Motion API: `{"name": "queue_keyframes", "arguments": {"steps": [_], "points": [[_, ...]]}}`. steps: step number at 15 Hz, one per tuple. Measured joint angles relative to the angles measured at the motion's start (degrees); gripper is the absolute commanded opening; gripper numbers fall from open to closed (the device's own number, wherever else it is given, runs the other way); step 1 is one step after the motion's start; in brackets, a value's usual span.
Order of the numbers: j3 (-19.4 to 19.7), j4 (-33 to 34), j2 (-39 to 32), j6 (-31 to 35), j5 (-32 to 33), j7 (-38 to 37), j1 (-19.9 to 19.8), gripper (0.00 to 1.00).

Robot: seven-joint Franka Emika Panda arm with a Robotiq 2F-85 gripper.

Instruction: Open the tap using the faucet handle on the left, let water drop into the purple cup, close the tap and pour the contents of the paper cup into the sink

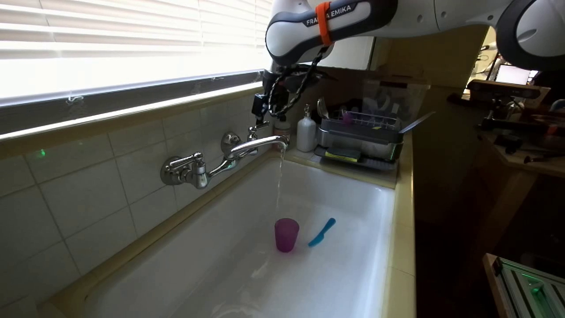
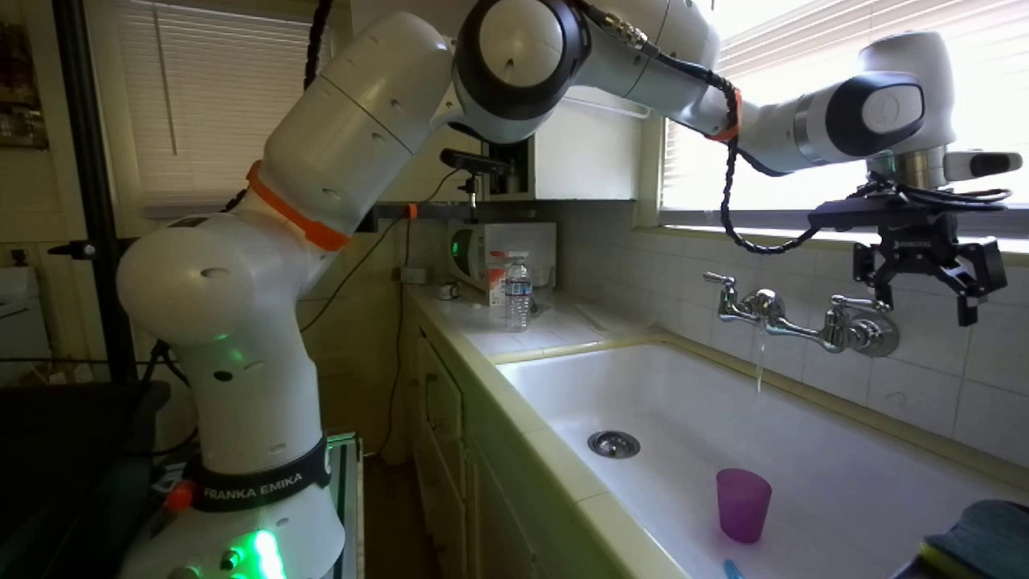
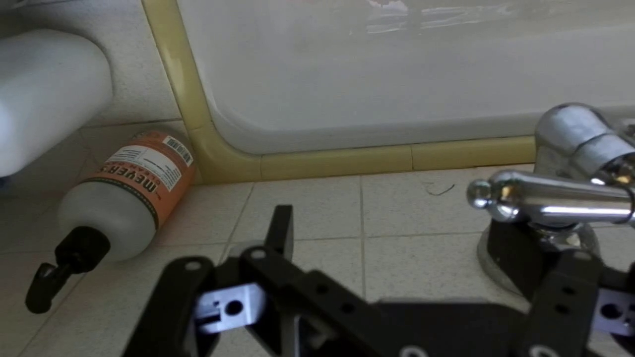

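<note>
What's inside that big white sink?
Inside the sink are an upright purple cup, a blue knife and a metal drain. Water drops in from the tap. The cup covers the spot beneath it, and its side hides whether it holds water.

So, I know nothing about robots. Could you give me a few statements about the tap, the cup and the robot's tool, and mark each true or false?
1. Water is running from the chrome tap. True.
2. A blue knife lies beside the purple cup in the sink. True.
3. The purple cup is tipped on its side. False: it stands upright.
4. The tool is open. True.
5. The tool is carrying the purple cup. False: it is up by a tap handle, well apart from the purple cup.
</note>
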State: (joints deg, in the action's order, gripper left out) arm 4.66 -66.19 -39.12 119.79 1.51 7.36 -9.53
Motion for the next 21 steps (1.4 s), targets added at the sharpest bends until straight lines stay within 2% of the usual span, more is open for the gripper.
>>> {"name": "queue_keyframes", "arguments": {"steps": [16,21], "points": [[1.9,0.1,1.9,-0.1,0.0,-0.1,-0.2,1.0],[2.1,-0.5,3.0,-3.4,0.3,-0.1,0.3,1.0]]}}
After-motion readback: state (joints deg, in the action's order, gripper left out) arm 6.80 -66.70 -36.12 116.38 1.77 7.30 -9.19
